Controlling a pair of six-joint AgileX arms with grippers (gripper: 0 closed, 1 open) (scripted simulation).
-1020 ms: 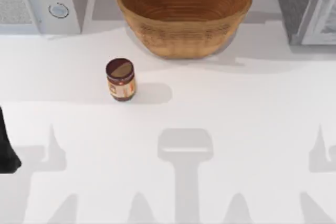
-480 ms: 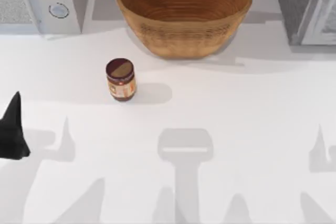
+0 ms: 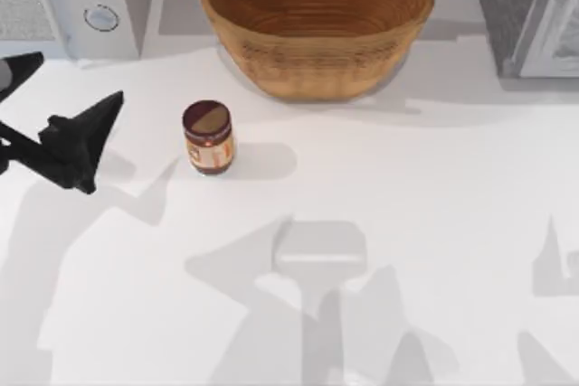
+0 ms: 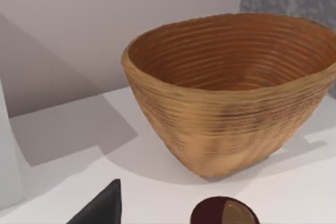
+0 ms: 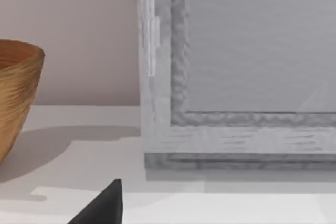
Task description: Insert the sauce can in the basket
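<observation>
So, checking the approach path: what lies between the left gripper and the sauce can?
Bare white table in the top view, between left gripper and sauce can.

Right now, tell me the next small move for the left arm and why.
Probably ease the left hand toward the top view's right, to straddle the sauce can. The can stands upright and untouched on the table, in front of the basket, and the hand is apart from it with fingers spread.

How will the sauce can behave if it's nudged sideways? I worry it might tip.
The sauce can stands upright, taller than wide, so a high push would probably tip it. Being round, it would likely roll afterwards. The open left gripper should probably close low on its body.
</observation>
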